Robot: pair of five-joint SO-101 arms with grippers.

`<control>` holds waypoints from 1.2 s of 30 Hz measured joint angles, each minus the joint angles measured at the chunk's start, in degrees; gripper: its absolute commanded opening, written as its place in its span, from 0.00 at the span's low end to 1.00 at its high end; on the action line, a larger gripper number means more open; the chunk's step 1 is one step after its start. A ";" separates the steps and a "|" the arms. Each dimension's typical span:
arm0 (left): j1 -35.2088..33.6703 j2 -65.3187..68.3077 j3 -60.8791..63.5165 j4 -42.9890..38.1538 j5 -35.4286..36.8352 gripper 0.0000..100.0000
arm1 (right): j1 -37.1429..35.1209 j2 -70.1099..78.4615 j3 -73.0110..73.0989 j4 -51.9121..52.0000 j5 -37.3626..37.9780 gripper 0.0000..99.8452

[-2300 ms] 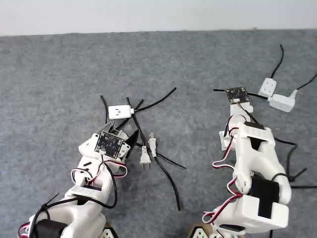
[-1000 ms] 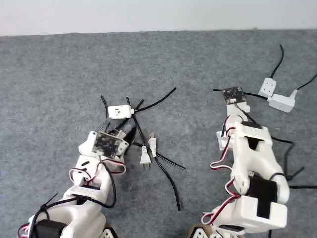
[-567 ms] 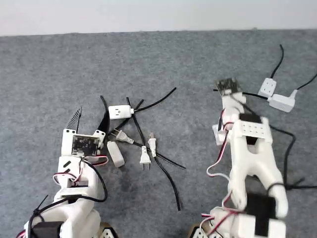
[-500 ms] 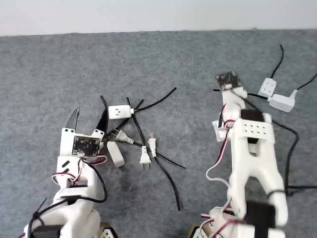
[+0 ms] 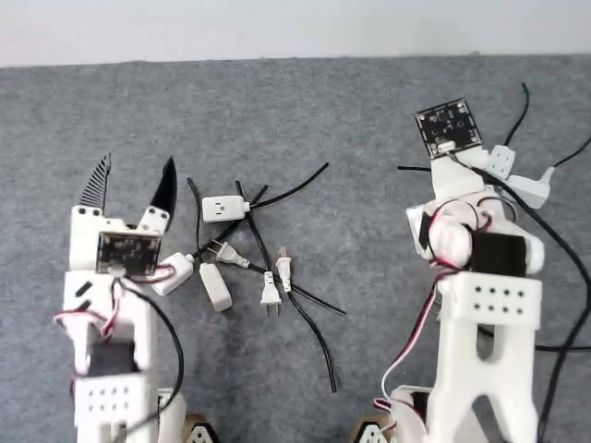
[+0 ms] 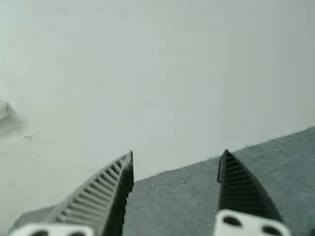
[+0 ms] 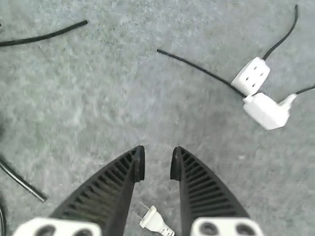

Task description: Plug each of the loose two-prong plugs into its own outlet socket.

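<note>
grey carpet (image 5: pixel 369 120) covers the table up to a pale wall (image 5: pixel 277 28). loose two-prong plugs (image 5: pixel 271 293) lie among black cords (image 5: pixel 319 337) just beside the white outlet socket (image 5: pixel 222 209). the left gripper (image 5: pixel 137 161) gapes wide near that socket, and the right gripper (image 7: pixel 158 150) is narrowly parted well apart from it.

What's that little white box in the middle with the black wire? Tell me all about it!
It's an outlet socket: a small white box, plastic by the look, lying flat on the grey carpet. Its top face shows little dark holes with nothing plugged in. A black cord leaves one end, where other black cords cross. Nothing holds it.
</note>
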 measured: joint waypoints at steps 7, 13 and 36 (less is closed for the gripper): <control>0.97 -20.84 0.97 23.38 0.00 0.27 | 0.00 -4.04 0.00 6.68 0.00 0.11; 0.88 -27.60 1.23 45.10 0.00 0.27 | 0.18 -8.97 0.00 18.81 0.00 0.11; -10.90 -27.60 -17.93 65.58 -7.47 0.27 | -0.09 -53.80 20.31 26.73 6.15 0.11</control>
